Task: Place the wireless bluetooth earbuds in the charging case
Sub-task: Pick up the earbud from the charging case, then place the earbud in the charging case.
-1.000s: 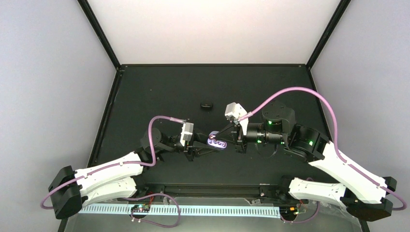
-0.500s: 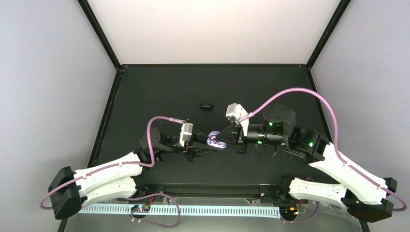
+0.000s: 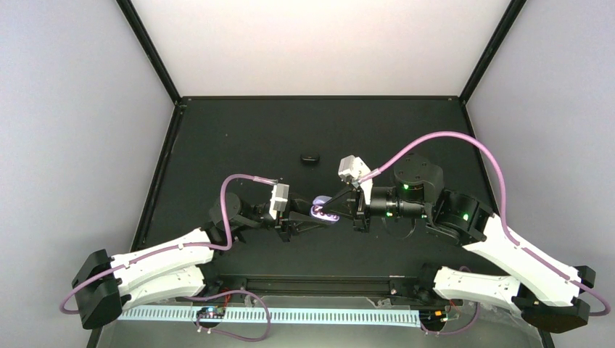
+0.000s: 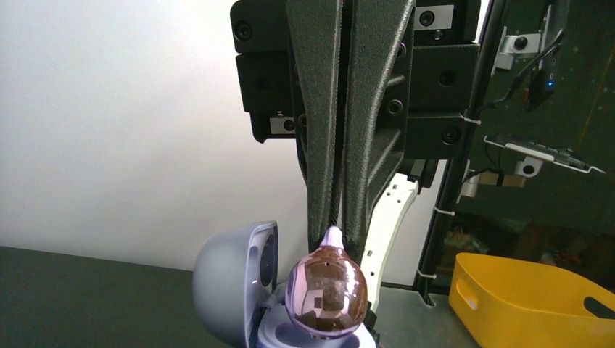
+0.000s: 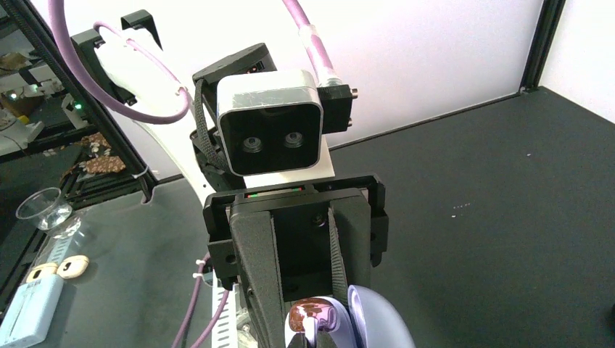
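near the middle of the black tabletop (image 3: 239,145), we see the two arms meeting tip to tip. the left end effector (image 3: 312,220) reaches in from the left, and its fingers are drawn in narrow on the charging case (image 3: 324,213), holding it by its sides. the charging case is a pale lavender clamshell and it stands open. in the left wrist view its rounded lid is tipped back to the left, and the lower half just shows at the bottom edge of the frame. we cannot tell whether it rests on the tabletop or is held just off it.

the right end effector (image 4: 335,230) reaches in from the right, and its two fingers are pressed together on the small stem of an earbud (image 4: 326,293). the earbud is a glossy rounded bulb with a pinkish, mirror-like sheen. it hangs from the fingertips right at the open mouth of the charging case, just beside the lid and touching or nearly touching the lower half. we cannot tell whether it sits in a well.

farther back on the tabletop, well apart from both arms, lies a black oval piece (image 3: 310,157). past the tabletop's edge, in the left wrist view, we see a yellow bin (image 4: 522,297).
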Robot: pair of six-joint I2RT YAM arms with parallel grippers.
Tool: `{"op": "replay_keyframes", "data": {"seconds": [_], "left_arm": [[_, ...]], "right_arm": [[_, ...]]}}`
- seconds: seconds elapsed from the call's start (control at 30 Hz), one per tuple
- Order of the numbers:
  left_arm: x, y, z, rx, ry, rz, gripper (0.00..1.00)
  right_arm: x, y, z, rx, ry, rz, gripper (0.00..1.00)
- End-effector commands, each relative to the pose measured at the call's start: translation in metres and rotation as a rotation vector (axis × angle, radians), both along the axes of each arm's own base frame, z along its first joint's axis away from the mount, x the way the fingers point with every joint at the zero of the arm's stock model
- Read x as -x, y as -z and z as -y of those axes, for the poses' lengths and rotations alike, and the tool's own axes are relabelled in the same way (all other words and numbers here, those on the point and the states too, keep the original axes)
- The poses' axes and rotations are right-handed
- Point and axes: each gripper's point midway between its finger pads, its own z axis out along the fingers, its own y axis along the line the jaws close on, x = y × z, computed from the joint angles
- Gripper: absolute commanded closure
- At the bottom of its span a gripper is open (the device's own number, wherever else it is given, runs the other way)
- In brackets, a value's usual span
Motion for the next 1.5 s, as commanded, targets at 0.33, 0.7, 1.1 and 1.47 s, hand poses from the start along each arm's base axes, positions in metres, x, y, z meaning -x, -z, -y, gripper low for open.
{"op": "replay_keyframes", "data": {"seconds": [0.33,0.7,1.1,1.47], "left_arm": [[0.009,-0.025,-0.006,0.067,0.007,0.056,0.98],[0.008,-0.025,-0.007,0.068,0.001,0.054,0.98],[0.009,-0.026,-0.006,0.068,0.006,0.052,0.98],[0.012,-0.022,-0.002,0.039,0.010,0.069,0.98]], "right_arm": [[-0.005,0.011,-0.002,0.015,0.028,-0.006,0.99],[-0.003,0.017,0.004,0.066,0.023,0.006,0.99],[-0.004,0.015,0.007,0.078,0.032,0.024,0.99],[-0.005,0.017,0.004,0.104,0.027,0.017,0.99]]}}
